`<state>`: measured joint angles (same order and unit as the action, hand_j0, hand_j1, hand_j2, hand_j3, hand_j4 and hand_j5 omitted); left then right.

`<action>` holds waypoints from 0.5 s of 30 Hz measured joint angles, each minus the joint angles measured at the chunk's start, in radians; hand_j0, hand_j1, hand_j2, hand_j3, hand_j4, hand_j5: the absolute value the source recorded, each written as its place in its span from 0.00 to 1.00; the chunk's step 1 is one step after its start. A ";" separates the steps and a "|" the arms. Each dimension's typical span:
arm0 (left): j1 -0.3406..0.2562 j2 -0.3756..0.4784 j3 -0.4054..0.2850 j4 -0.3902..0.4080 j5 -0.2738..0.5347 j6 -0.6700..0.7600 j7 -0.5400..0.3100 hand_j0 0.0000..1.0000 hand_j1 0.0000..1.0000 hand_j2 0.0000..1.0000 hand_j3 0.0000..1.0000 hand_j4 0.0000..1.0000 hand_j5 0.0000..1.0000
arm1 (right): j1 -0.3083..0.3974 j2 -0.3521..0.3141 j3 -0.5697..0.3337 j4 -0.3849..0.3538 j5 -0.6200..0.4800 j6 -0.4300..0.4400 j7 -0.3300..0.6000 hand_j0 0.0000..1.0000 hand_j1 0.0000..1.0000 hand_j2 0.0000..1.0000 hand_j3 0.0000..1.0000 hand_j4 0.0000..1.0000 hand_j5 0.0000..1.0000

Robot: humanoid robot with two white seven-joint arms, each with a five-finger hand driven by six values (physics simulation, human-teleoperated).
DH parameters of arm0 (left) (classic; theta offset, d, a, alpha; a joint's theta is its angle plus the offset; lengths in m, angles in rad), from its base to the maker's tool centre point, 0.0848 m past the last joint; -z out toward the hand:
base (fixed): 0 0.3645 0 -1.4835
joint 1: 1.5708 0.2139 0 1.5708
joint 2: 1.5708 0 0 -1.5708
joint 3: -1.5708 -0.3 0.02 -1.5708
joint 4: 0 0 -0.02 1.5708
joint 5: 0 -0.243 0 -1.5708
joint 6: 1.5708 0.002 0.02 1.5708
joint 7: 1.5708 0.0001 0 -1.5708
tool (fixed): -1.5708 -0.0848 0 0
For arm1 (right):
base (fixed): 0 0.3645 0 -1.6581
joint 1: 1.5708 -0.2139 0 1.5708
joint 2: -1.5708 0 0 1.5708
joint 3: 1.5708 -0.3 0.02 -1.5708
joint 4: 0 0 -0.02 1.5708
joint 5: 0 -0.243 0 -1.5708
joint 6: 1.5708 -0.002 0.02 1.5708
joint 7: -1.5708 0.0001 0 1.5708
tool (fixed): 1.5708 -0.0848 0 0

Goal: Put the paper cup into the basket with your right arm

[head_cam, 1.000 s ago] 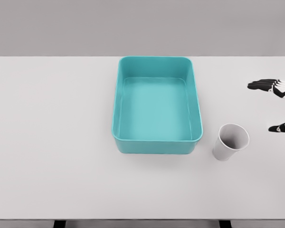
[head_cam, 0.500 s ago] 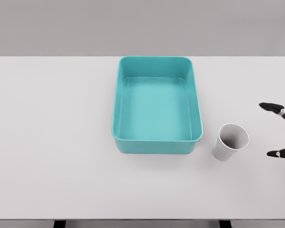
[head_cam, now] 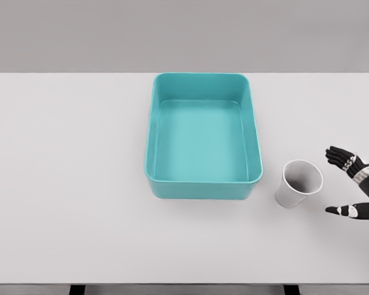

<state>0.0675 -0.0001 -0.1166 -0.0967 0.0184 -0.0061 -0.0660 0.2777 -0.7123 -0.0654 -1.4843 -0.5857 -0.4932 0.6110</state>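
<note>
White paper cup (head_cam: 299, 183) stands upright on white worktop (head_cam: 67, 184), just right of teal basket (head_cam: 202, 135) near its near-right corner, not touching it. Right hand (head_cam: 357, 184) at far right edge, just right of cup w/ a gap between; fingers (head_cam: 339, 155) spread, released, grasping nothing.

right black-and-white five-finger hand (head_cam: 357, 184) at the right edge — fingers (head_cam: 339, 155) spread, thumb apart, holding nothing.
</note>
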 measured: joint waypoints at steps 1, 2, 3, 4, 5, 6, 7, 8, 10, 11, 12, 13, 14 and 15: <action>-0.002 0.000 0.000 0.000 0.000 0.000 0.000 1.00 1.00 1.00 1.00 1.00 1.00 | -0.002 0.006 0.003 0.001 -0.001 0.010 0.000 1.00 1.00 1.00 1.00 1.00 1.00; -0.002 0.000 0.000 0.000 0.000 0.000 0.000 1.00 1.00 1.00 1.00 1.00 1.00 | -0.003 0.014 0.002 0.002 -0.002 0.030 0.000 1.00 1.00 1.00 1.00 1.00 1.00; -0.002 0.000 0.000 0.000 0.000 0.000 0.000 1.00 1.00 1.00 1.00 1.00 1.00 | -0.008 0.025 0.000 0.003 -0.003 0.051 0.000 1.00 1.00 1.00 1.00 1.00 1.00; -0.002 0.000 0.000 0.000 0.000 0.000 0.000 1.00 1.00 1.00 1.00 1.00 1.00 | -0.008 0.035 -0.001 0.003 -0.004 0.066 0.000 1.00 1.00 1.00 1.00 1.00 1.00; 0.000 0.000 0.000 0.000 0.000 0.000 0.000 1.00 1.00 1.00 1.00 1.00 1.00 | -0.009 0.042 -0.002 0.003 -0.005 0.078 0.000 1.00 1.00 1.00 1.00 1.00 1.00; 0.000 0.000 0.000 0.000 0.000 0.000 0.000 1.00 1.00 1.00 1.00 1.00 1.00 | -0.009 0.047 -0.002 0.003 -0.006 0.086 0.000 1.00 1.00 1.00 1.00 1.00 1.00; -0.002 0.000 0.000 0.000 0.000 0.000 0.000 1.00 1.00 1.00 1.00 1.00 1.00 | -0.009 0.050 -0.003 0.002 -0.007 0.094 0.000 1.00 1.00 1.00 1.00 1.00 1.00; -0.002 0.000 0.000 0.000 0.000 0.000 0.000 1.00 1.00 1.00 1.00 1.00 1.00 | -0.009 0.053 -0.005 0.001 -0.008 0.105 0.000 1.00 1.00 1.00 1.00 1.00 1.00; 0.000 0.000 0.000 0.000 0.000 0.000 0.000 1.00 1.00 1.00 1.00 1.00 1.00 | -0.021 0.066 -0.017 -0.002 -0.012 0.134 0.000 1.00 1.00 1.00 1.00 1.00 1.00; 0.000 0.000 0.000 0.000 0.000 0.000 0.000 1.00 1.00 1.00 1.00 1.00 1.00 | -0.031 0.077 -0.022 -0.003 -0.013 0.148 0.000 1.00 1.00 1.00 1.00 1.00 1.00; 0.000 0.000 0.000 0.000 0.000 0.000 0.000 1.00 1.00 1.00 1.00 1.00 1.00 | -0.032 0.087 -0.024 -0.004 -0.013 0.159 0.000 1.00 1.00 1.00 1.00 1.00 1.00; 0.000 0.000 0.000 0.000 0.000 0.000 0.000 1.00 1.00 1.00 1.00 1.00 1.00 | -0.032 0.094 -0.025 -0.007 -0.013 0.168 0.000 1.00 1.00 1.00 1.00 1.00 1.00; 0.000 0.000 0.000 0.000 0.000 0.000 0.000 1.00 1.00 1.00 1.00 1.00 1.00 | -0.032 0.100 -0.025 -0.012 -0.014 0.178 0.000 1.00 1.00 1.00 1.00 1.00 1.00; 0.000 0.000 0.000 0.000 0.000 0.000 0.000 1.00 1.00 1.00 1.00 1.00 1.00 | -0.032 0.108 -0.024 -0.018 -0.014 0.185 0.000 1.00 1.00 1.00 1.00 1.00 1.00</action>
<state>0.0675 -0.0001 -0.1166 -0.0967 0.0184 -0.0061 -0.0660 0.2454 -0.6045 -0.0889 -1.5024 -0.5994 -0.3078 0.6108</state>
